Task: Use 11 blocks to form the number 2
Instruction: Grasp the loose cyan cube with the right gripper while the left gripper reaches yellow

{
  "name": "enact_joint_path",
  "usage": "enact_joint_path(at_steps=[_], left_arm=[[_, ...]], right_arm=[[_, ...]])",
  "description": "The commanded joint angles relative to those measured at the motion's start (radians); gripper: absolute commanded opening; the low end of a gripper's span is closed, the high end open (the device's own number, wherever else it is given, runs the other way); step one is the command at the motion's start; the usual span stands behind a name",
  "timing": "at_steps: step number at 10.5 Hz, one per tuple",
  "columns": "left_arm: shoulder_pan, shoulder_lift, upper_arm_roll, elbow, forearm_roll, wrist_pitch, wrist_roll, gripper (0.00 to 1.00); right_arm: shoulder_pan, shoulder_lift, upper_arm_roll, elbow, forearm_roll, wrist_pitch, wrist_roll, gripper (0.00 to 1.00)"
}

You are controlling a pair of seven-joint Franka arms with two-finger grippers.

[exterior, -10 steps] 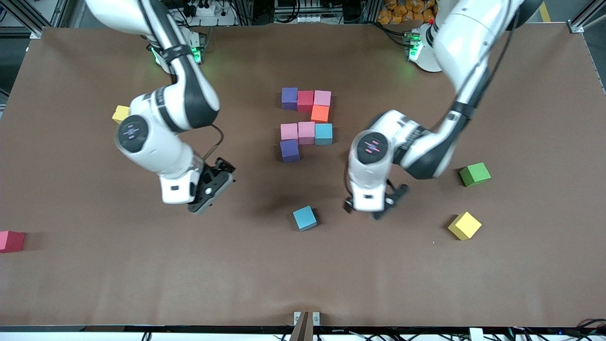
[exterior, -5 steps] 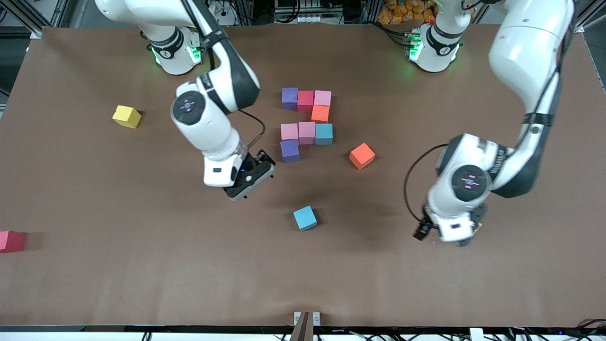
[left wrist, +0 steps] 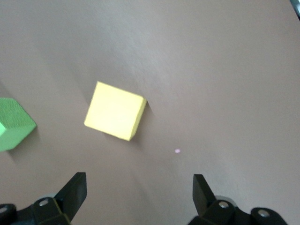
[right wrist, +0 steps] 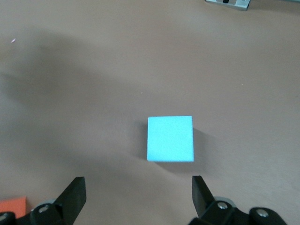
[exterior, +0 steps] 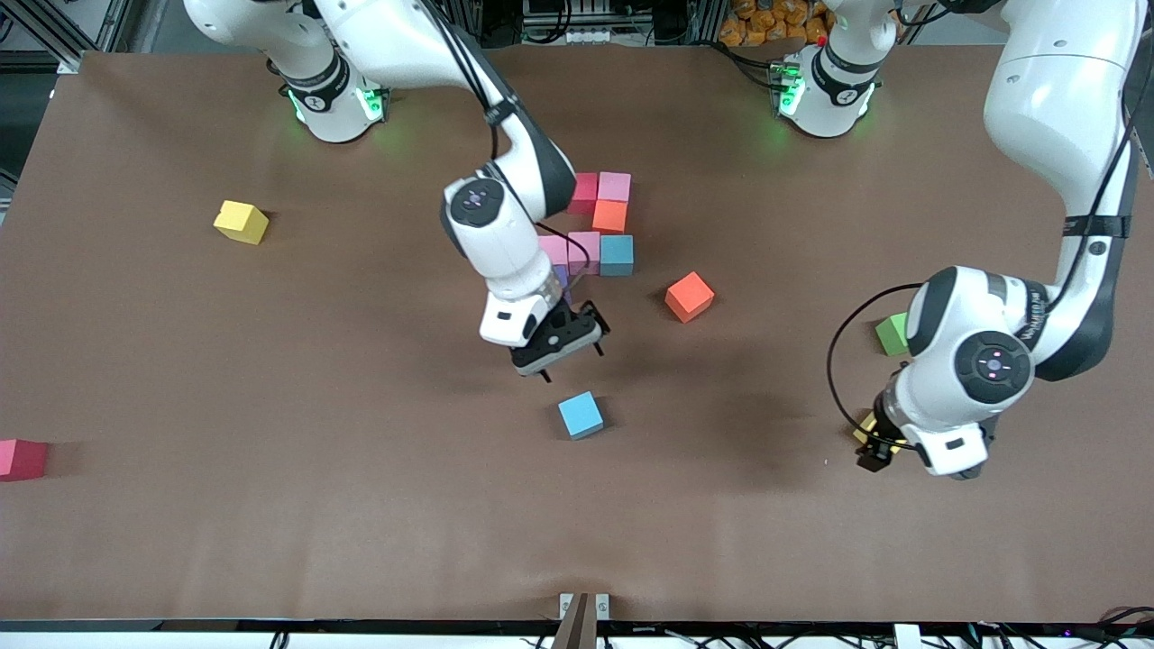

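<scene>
The partly built number 2 sits mid-table: a red block (exterior: 584, 192), pink blocks (exterior: 615, 187) (exterior: 584, 251), an orange block (exterior: 610, 216) and a light blue block (exterior: 617, 254). My right arm hides part of it. My right gripper (exterior: 572, 362) (right wrist: 138, 197) hangs open over the table beside a loose light blue block (exterior: 580, 415) (right wrist: 170, 138). My left gripper (exterior: 879, 451) (left wrist: 139, 197) hangs open beside a yellow block (left wrist: 116, 111) that the arm mostly hides in the front view. A loose orange block (exterior: 690, 297) lies beside the digit.
A green cube (exterior: 892, 333) (left wrist: 14, 124) lies close to the left arm's hand. Another yellow block (exterior: 241, 222) and a red block (exterior: 20, 458) lie toward the right arm's end of the table.
The right arm has swung in toward the middle, over the spot by the light blue block. The left arm has moved out to the yellow block, uncovering the loose orange block. Both grippers stayed open.
</scene>
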Motion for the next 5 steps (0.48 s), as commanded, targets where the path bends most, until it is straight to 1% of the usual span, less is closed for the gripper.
enact_joint_path(at_steps=[1,2,3,5], left_arm=[[0.048,-0.026,-0.007,-0.03,-0.017,-0.008,-0.01,1.0],[0.054,-0.024,-0.007,-0.033,-0.02,-0.004,-0.011,1.0],[0.071,-0.025,-0.007,-0.045,-0.02,0.002,-0.013,1.0],[0.093,-0.027,-0.009,-0.056,-0.025,0.012,-0.016,1.0]], right_arm=[[-0.026,0.153,-0.012,0.143,0.024,0.081,0.04,1.0],[-0.035,0.19,-0.019,0.17,0.022,0.115,0.031,1.0],[-0.06,0.19,-0.027,0.175,0.021,0.116,0.019,1.0],[-0.068,0.214,-0.027,0.177,0.024,0.119,0.005,1.0]])
